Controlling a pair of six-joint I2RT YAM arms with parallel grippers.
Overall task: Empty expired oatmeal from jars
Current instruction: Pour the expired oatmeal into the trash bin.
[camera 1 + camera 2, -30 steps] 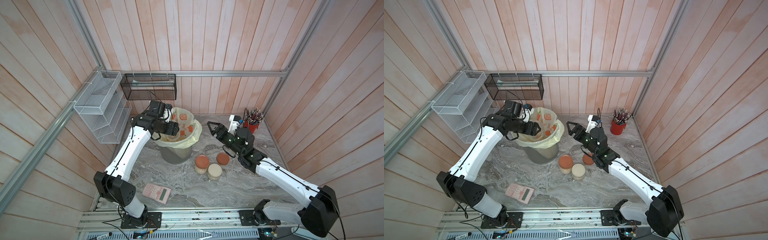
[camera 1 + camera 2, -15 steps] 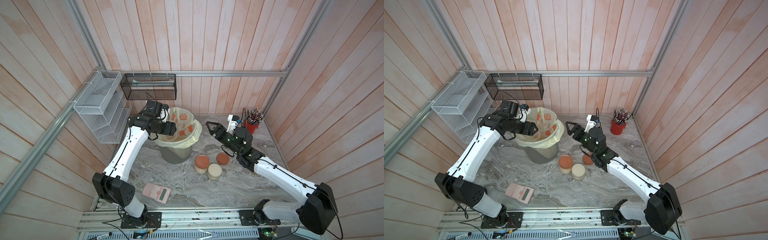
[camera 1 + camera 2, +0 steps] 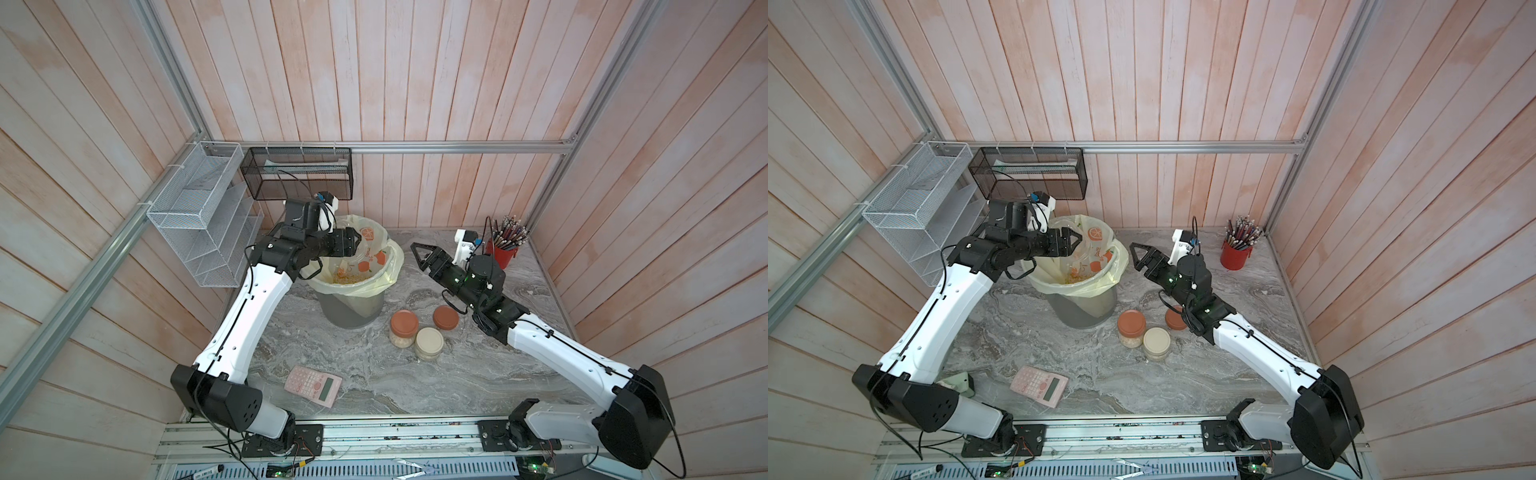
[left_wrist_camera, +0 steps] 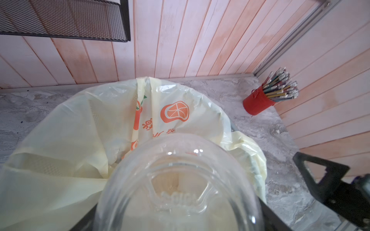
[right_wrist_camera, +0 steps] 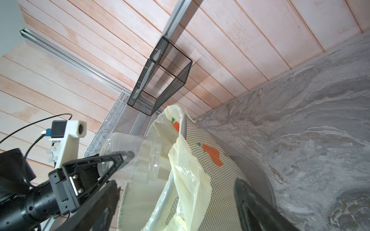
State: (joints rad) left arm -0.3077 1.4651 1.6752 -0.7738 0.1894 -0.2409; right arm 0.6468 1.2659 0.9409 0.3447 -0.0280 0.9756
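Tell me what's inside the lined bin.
Loose yellowish grains lie at the bottom of the liner. The left gripper holds an open clear jar tipped over the mouth. Gripper and jar hide the rest of the bottom.

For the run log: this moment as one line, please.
left jaws: shut on empty jar over bin | right jaws: open, empty

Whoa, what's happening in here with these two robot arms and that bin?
The left gripper holds a clear, lidless jar tipped over the lined bin; the jar looks emptied. The right gripper hovers open and empty beside the bin. Two lidded jars, contents inside, stand on the table by a loose orange lid.
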